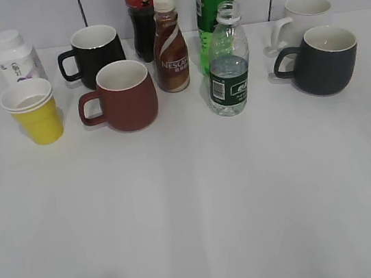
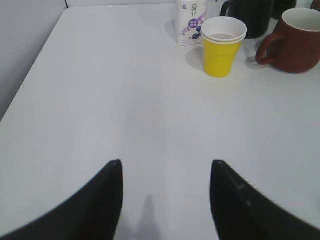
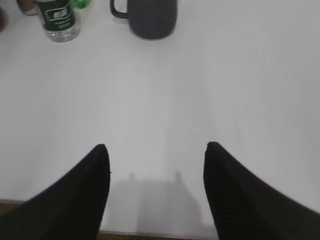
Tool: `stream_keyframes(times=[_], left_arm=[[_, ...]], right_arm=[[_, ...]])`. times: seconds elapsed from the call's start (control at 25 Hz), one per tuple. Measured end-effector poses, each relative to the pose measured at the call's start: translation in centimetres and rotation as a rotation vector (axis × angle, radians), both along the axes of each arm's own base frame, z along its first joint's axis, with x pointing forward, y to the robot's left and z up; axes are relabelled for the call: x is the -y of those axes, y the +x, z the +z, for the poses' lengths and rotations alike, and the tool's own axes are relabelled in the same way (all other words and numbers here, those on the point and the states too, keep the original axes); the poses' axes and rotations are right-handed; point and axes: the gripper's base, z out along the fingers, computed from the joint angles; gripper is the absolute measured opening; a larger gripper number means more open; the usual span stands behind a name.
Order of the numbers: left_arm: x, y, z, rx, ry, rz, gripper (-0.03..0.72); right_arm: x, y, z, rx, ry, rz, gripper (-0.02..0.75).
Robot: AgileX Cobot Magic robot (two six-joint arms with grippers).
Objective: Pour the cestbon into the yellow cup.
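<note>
The cestbon (image 1: 228, 71) is a small clear bottle with a dark green label and no cap, upright mid-table; its lower part shows in the right wrist view (image 3: 57, 21). The yellow cup (image 1: 34, 113) stands upright at the left and shows in the left wrist view (image 2: 223, 47). My left gripper (image 2: 165, 165) is open and empty over bare table, well short of the cup. My right gripper (image 3: 156, 149) is open and empty near the table's front edge, far from the bottle. Neither gripper shows in the exterior view.
A dark red mug (image 1: 121, 96), a black mug (image 1: 94, 53), a brown Nescafe bottle (image 1: 169, 44), a tall green soda bottle (image 1: 213, 4), a cola bottle (image 1: 142, 13), a white bottle (image 1: 16, 57), a dark grey mug (image 1: 323, 59) and a white mug (image 1: 300, 18) crowd the back.
</note>
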Motion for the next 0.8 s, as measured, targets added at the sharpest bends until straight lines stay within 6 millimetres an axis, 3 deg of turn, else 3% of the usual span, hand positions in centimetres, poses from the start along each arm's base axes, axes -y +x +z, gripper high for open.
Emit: stream_keyframes(times=[0.8], left_arm=[[0.00, 0.00, 0.00, 0.000, 0.000, 0.000, 0.423]], right_arm=[[0.39, 0.02, -0.02, -0.004, 0.020, -0.058, 0.448]])
